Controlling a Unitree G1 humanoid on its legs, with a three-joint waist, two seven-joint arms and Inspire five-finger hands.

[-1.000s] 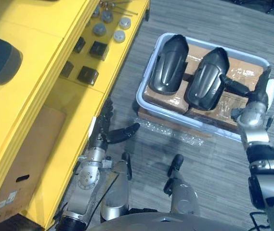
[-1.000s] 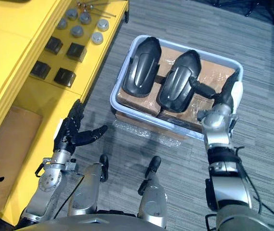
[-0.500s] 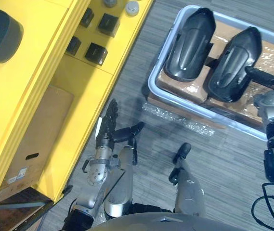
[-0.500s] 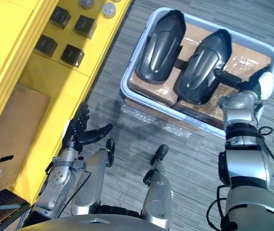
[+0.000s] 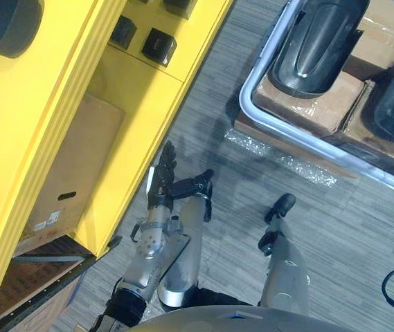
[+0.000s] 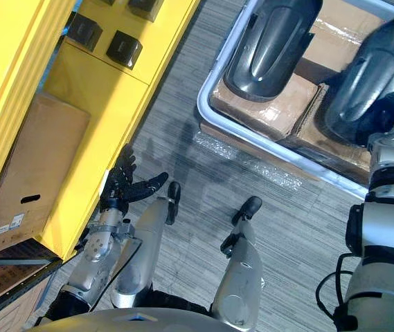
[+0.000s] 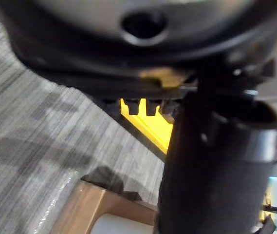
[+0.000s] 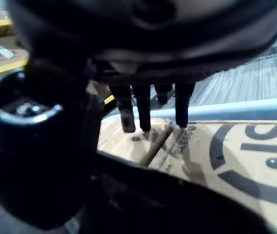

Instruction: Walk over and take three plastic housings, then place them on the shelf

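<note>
Two black plastic housings (image 6: 269,48) (image 6: 366,76) lie side by side on wrapped cardboard boxes inside a pale blue bin (image 6: 252,135) on the floor. My right hand (image 6: 392,114) rests at the near end of the right housing. In the right wrist view its fingers (image 8: 143,107) reach out straight over the cardboard, and the housing's dark edge (image 8: 187,195) lies under the thumb. My left hand (image 5: 163,181) hangs open beside the yellow shelf (image 5: 134,104) with nothing in it, fingers spread.
Small black boxes (image 5: 158,46) sit on the shelf's lower level. A cardboard box (image 5: 72,166) is stored there too. A strip of clear plastic wrap (image 5: 280,159) lies on the carpet in front of the bin.
The camera has shifted, so the bin and shelf now sit higher and further right in the picture. The right hand stays at the right housing. The left hand is still open by the shelf.
</note>
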